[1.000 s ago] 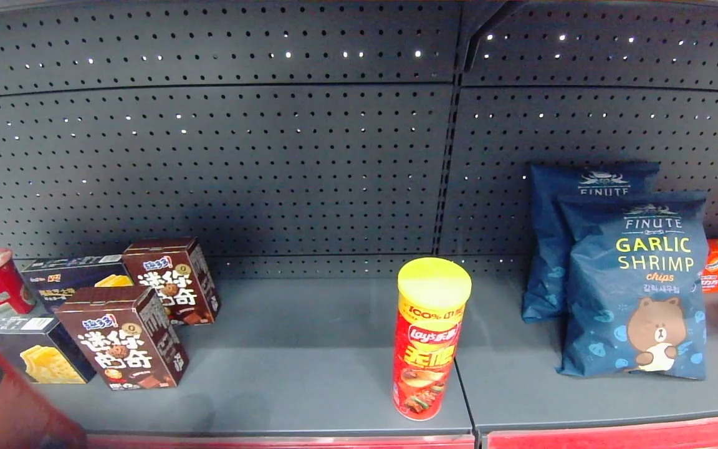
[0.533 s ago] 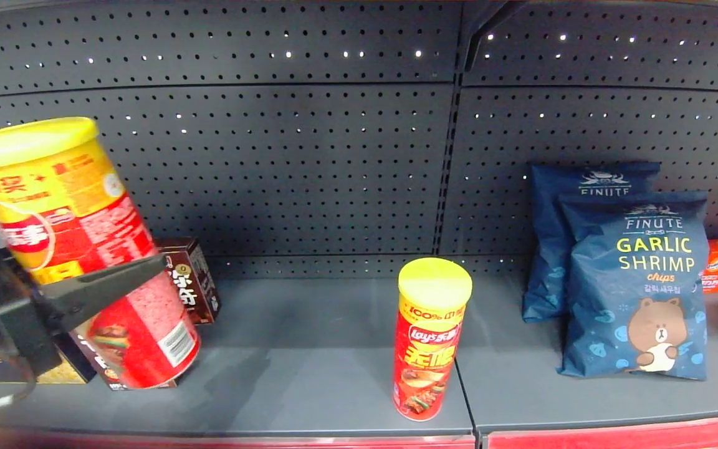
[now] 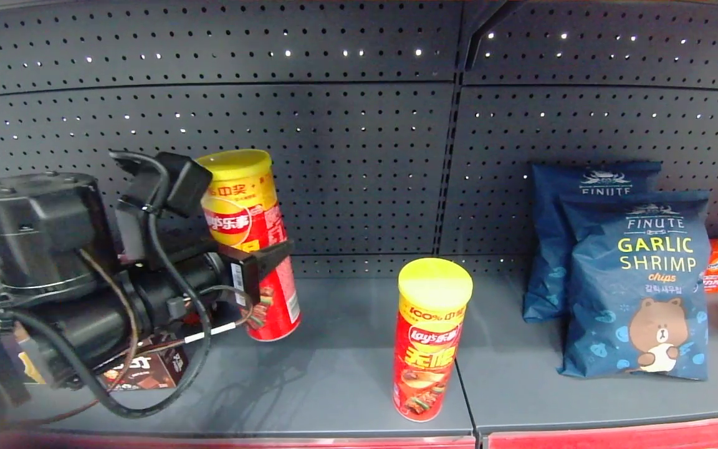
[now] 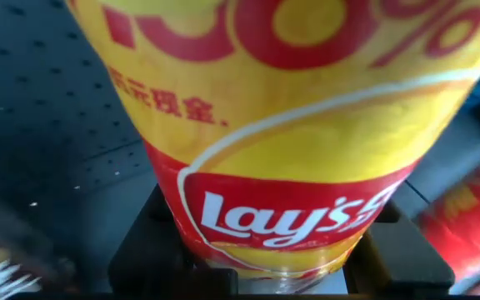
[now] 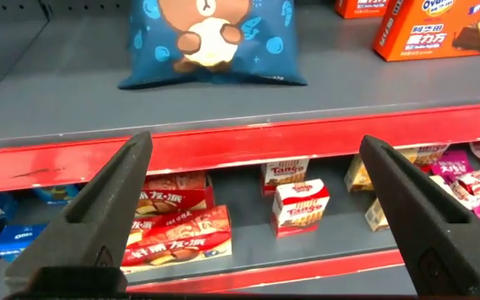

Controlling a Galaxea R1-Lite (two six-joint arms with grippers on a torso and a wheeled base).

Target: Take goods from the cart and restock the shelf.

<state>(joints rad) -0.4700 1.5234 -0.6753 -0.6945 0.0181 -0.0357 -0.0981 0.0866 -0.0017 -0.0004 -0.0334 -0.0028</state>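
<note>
Over the shelf (image 3: 334,349), a can (image 3: 244,212) is gripped about its middle by the left hand (image 3: 259,252).
It is best righted and set down flat on the bare stretch between bags (image 3: 636,287) and boxes (image 3: 141,368), behind the standing can (image 3: 430,337), before the grip is eased; the right hand (image 5: 255,142) is spread wide, empty. Both cans are lidded, contents hidden.

The left arm (image 3: 85,293) — glossy black drums with a boxy block (image 3: 175,181) at its 12 o'clock — carries looping black cables (image 3: 208,346) toward 6 o'clock; the right gripper (image 5: 257,143) has two dark-grey wedge fingers (image 5: 98,225).
</note>
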